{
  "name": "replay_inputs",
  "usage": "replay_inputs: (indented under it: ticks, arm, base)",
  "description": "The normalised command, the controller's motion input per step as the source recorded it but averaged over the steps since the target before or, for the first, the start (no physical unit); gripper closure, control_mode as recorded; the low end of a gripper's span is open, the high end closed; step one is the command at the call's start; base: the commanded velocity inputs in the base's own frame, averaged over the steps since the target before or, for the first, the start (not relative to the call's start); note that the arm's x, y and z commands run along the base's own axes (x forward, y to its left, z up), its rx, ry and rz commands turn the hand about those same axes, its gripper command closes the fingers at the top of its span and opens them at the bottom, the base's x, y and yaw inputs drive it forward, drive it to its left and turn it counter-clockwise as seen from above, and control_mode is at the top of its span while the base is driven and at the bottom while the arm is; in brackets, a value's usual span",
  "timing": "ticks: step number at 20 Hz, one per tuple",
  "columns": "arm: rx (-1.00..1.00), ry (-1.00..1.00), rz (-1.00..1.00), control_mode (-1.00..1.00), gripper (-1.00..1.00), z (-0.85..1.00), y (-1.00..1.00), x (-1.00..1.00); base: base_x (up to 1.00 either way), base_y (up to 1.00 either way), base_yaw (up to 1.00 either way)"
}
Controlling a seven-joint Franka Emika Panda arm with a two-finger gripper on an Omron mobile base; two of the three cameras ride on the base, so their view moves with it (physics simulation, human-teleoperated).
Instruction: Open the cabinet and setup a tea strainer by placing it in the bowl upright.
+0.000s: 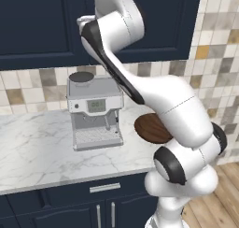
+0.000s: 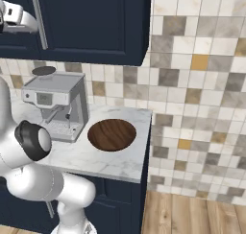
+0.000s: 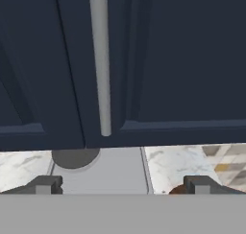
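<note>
The dark navy upper cabinet [image 2: 96, 22] is shut, and its long silver bar handle [image 3: 100, 60] runs vertically close in front of my hand. My gripper [image 3: 122, 185] is open just short of the handle [image 2: 41, 22], with its fingertips [image 3: 45, 184] spread wide on either side and nothing between them. In the right base view the gripper [image 2: 30, 23] hangs at the handle's left. The wooden bowl [image 2: 112, 134] lies empty on the marble counter, and in the left base view my arm partly covers the bowl [image 1: 148, 128]. The tea strainer is out of view.
A silver coffee machine [image 1: 94, 111] stands on the counter [image 1: 32, 147] left of the bowl, directly below my hand. A tiled wall [image 2: 192, 84] rises behind and to the right. The counter ends right of the bowl, above a wooden floor [image 2: 192, 214].
</note>
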Motion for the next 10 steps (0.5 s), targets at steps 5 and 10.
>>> replay_inputs:
  ticks: [5,10]
  arm:
    - [0.00,-0.04,0.00,-1.00,-1.00,-0.01,0.01,0.41]
    - [0.00,-0.03,0.00,-1.00,-1.00,0.00,0.28,0.38]
  base:
    - [0.00,0.00,0.00]
    - [0.00,0.00,0.00]
